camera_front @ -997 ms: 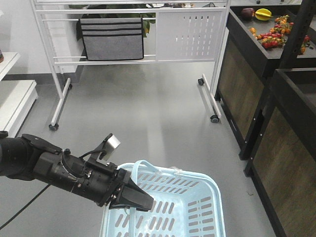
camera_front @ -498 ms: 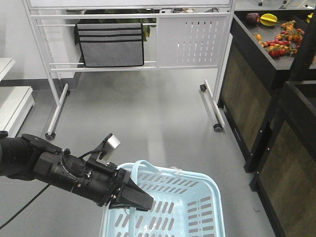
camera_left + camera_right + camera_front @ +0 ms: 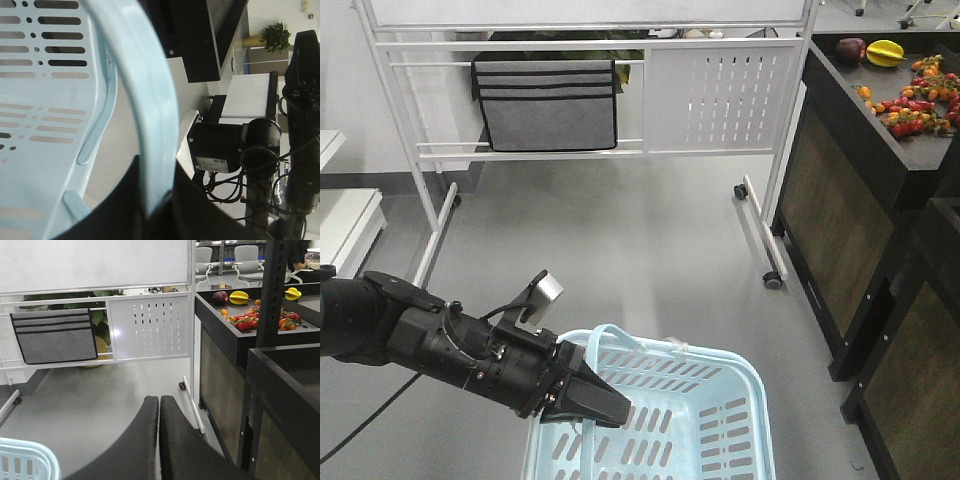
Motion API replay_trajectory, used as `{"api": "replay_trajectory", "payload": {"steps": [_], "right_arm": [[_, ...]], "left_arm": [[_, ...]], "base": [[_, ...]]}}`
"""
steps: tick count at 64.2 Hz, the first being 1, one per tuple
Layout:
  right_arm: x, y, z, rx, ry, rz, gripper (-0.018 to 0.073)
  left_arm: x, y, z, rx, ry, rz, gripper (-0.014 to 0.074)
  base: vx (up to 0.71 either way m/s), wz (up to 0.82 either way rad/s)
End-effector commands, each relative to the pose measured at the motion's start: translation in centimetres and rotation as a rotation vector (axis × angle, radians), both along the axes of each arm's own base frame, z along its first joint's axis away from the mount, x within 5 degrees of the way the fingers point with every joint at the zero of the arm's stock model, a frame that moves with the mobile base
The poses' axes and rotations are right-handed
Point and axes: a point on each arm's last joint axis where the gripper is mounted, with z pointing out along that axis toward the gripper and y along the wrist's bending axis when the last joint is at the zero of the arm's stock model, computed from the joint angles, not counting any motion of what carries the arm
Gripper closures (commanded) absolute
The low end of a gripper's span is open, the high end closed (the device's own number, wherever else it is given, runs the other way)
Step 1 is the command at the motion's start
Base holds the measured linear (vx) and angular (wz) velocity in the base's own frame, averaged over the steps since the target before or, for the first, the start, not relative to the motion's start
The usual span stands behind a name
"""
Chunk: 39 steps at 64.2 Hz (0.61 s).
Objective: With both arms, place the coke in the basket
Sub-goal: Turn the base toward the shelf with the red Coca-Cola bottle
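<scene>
The light blue basket [image 3: 665,440] hangs at the bottom of the front view, slotted sides and hoop handle showing. My left gripper [image 3: 608,408] is shut on the basket's handle [image 3: 150,100], which runs between the black jaws in the left wrist view. My right gripper [image 3: 159,400] is shut and empty, pointing over the grey floor; it does not show in the front view. A corner of the basket [image 3: 30,456] shows at the bottom left of the right wrist view. The coke is out of view.
A white wheeled board stand [image 3: 720,90] with a grey fabric pocket [image 3: 545,105] stands ahead. Dark wooden shelves [image 3: 850,210] with fruit [image 3: 915,95] stand at the right. A white platform [image 3: 345,215] is at the left. Grey floor lies between.
The background has shifted down in the front view, so the stand and shelves sit lower and nearer. My left arm and the basket keep the same place in the frame.
</scene>
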Motion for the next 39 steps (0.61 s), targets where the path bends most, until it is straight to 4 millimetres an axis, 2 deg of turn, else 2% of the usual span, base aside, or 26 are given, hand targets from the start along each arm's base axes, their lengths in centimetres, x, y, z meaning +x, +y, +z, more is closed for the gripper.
{"api": "replay_trajectory", "payload": {"steps": [1, 39], "right_arm": [[-0.06, -0.03, 0.42, -0.015, -0.083, -0.006, 0.0568], [-0.06, -0.03, 0.42, -0.015, -0.083, -0.006, 0.0568]], "left_arm": [[-0.17, -0.40, 3.00, -0.126, -0.042, -0.016, 0.0602], [-0.17, -0.40, 3.00, -0.126, -0.042, -0.016, 0.0602]], "base": [[0.22, -0.04], [0.22, 0.02]]}}
